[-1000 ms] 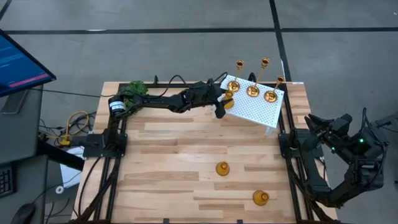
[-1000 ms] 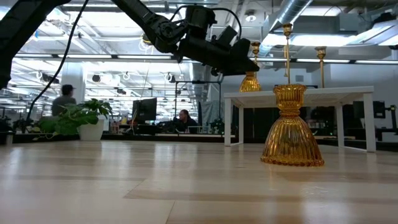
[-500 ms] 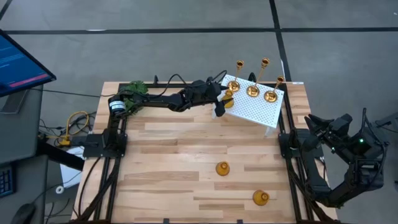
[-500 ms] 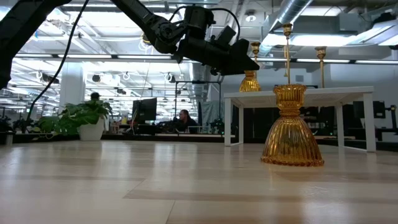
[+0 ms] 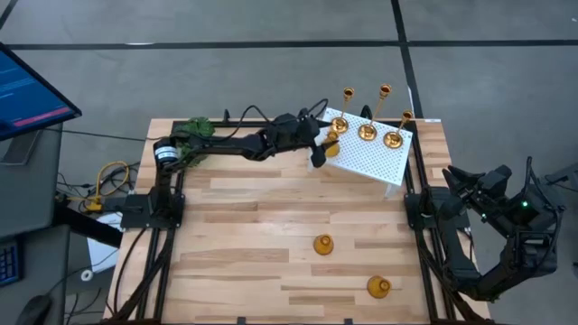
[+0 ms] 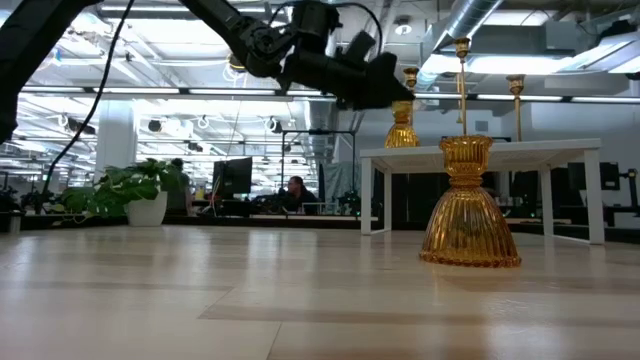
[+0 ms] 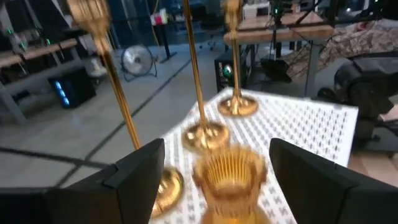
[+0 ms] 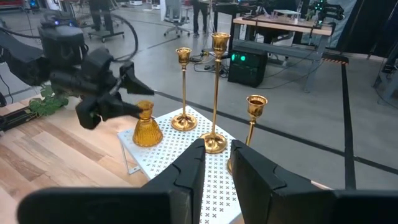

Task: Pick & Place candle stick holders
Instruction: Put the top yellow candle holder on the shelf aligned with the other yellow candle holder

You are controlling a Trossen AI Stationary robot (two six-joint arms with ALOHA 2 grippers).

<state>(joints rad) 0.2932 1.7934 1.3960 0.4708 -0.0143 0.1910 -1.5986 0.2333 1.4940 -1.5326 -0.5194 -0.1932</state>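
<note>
High view first: my left gripper (image 5: 322, 147) reaches across the far side of the desk (image 5: 253, 230) to the near-left corner of the white stand (image 5: 379, 162), where a squat amber holder (image 5: 331, 145) sits between its fingers. From the left wrist view, the fingers (image 7: 134, 177) stand wide on either side of that bulb (image 7: 230, 180) with clear gaps, so I judge the gripper open and holding nothing; the holder looks to rest on the stand on its own. Three tall brass sticks (image 5: 368, 116) stand in a row farther back on the stand, close behind the bulb. Two more amber bulbs wait on the desk, one near the middle (image 5: 322, 244) and one toward the front right (image 5: 378, 287). My right gripper (image 8: 214, 163) is parked off the right edge of the desk, its fingers close together with only a thin gap, gripping nothing. To finish this release well, I would draw the left gripper straight back along its own line, fingers kept wide, so neither pad clips the bulb. I would avoid lifting or swinging toward the sticks, since their thin stems look easy to topple. Once clear of the stand's edge, I would turn toward the nearer bulb on the desk.
</note>
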